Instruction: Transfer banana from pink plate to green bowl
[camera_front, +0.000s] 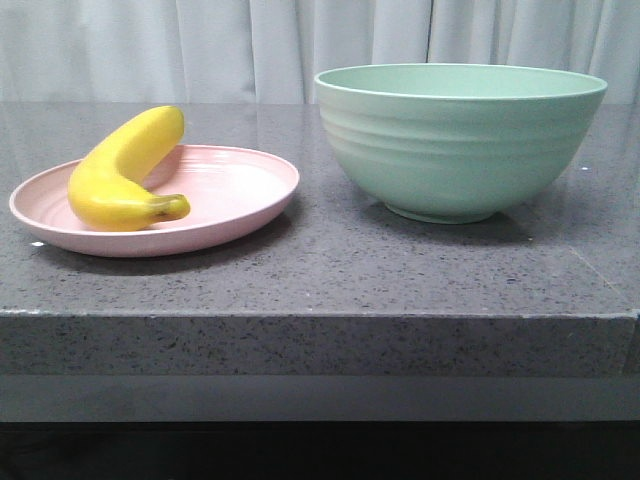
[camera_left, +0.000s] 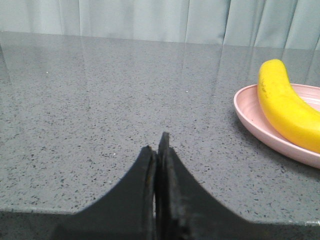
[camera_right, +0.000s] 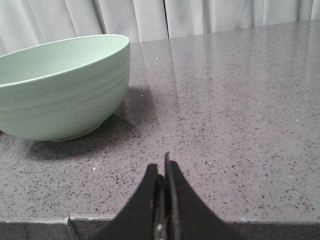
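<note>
The yellow banana (camera_front: 115, 175) lies on the pink plate (camera_front: 240, 190) at the left of the grey stone table. The mint-green bowl (camera_front: 455, 140) stands empty to the right of the plate. In the left wrist view the banana (camera_left: 287, 112) and the plate (camera_left: 260, 127) show at the side, well ahead of my left gripper (camera_left: 156, 145), which is shut and empty near the table's front edge. In the right wrist view the bowl (camera_right: 60, 90) stands ahead and to one side of my right gripper (camera_right: 161, 165), also shut and empty at the front edge. Neither gripper shows in the front view.
The speckled grey stone table (camera_front: 330, 265) has a thick front edge (camera_front: 320, 345). Pale curtains (camera_front: 300, 45) hang behind it. Bare tabletop lies between the plate and bowl and on either side of them.
</note>
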